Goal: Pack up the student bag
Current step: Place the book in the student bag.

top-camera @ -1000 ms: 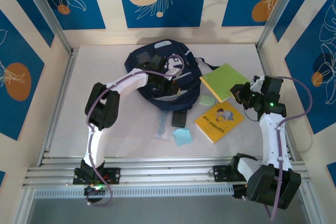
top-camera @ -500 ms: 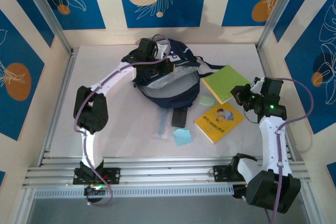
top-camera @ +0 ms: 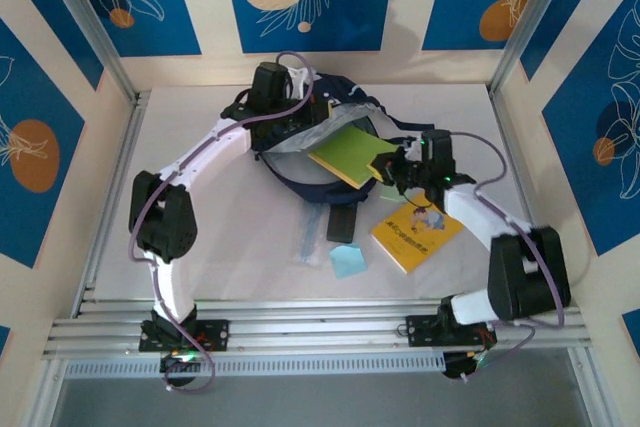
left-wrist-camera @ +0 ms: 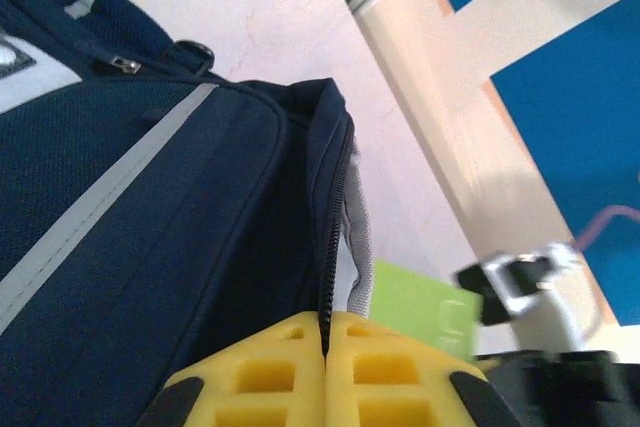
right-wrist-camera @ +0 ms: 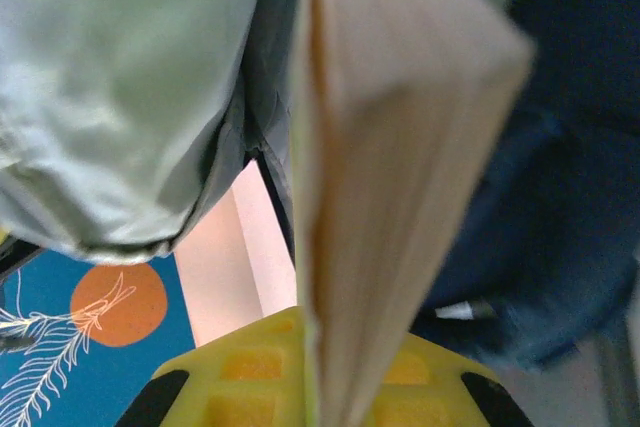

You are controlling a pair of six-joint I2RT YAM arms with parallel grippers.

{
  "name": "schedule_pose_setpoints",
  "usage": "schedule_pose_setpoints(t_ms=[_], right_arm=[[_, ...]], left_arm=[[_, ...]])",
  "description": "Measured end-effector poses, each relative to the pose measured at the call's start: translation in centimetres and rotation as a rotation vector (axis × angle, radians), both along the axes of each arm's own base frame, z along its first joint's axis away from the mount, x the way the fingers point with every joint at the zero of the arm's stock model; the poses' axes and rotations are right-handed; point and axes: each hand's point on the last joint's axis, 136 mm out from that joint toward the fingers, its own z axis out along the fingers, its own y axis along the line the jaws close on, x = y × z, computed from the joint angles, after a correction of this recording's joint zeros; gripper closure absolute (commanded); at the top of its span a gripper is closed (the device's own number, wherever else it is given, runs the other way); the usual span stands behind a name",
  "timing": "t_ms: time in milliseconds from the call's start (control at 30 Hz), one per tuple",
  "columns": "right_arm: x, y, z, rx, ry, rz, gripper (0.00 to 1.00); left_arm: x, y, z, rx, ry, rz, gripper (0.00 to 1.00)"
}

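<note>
One student bag [top-camera: 296,187] lies at the table's far centre, mouth gaping. My left gripper [left-wrist-camera: 327,332] is clamped on its zippered rim; my right gripper [right-wrist-camera: 318,352] is clenched on a green notebook [top-camera: 350,154], tilted over the opening. Nearer me lie a yellow book [top-camera: 417,232], a black rectangular item [top-camera: 342,223] and a pale blue pad [top-camera: 347,260]
</note>
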Motion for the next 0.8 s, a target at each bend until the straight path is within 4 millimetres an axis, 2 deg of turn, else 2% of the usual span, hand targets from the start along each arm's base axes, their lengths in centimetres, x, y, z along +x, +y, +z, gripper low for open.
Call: schedule_pose_setpoints(t_ms=[133, 300, 367, 500, 533, 667, 733, 800], right_arm=[[3.5, 3.2, -0.7, 0.049, -0.026, -0.007, 1.0], [8.3, 6.9, -1.6, 0.084, -0.074, -0.038, 1.0], [9.9, 8.6, -2.7, 0.095, -0.064, -0.054, 1.0], [11.7, 10.7, -4.9, 0.122, -0.031, -0.086, 0.95], [11.9, 11.0, -5.3, 0.127, -0.024, -0.089, 0.87], [11.2, 11.5, -6.0, 0.114, 0.016, -0.073, 0.42], [10.5, 11.0, -5.7, 0.085, 0.033, -0.062, 0.3], [9.4, 10.4, -4.8, 0.064, 0.038, -0.049, 0.25]], left_arm=[[0.0, 0.4, 1.0, -0.019, -0.015, 0.019, 1.0], [-0.6, 0.9, 0.9, -0.028, -0.02, 0.038, 1.0], [-0.8, 1.2, 0.9, -0.027, -0.018, 0.048, 1.0], [-1.1, 1.9, 0.7, -0.02, -0.026, 0.074, 1.0], [-1.1, 2.0, 0.6, -0.018, -0.028, 0.081, 1.0], [-0.7, 3.0, -0.2, -0.005, -0.031, 0.117, 1.0], [-0.4, 3.7, -0.7, 0.003, -0.028, 0.137, 1.0], [0.0, 4.5, -1.2, 0.011, -0.022, 0.16, 1.0]])
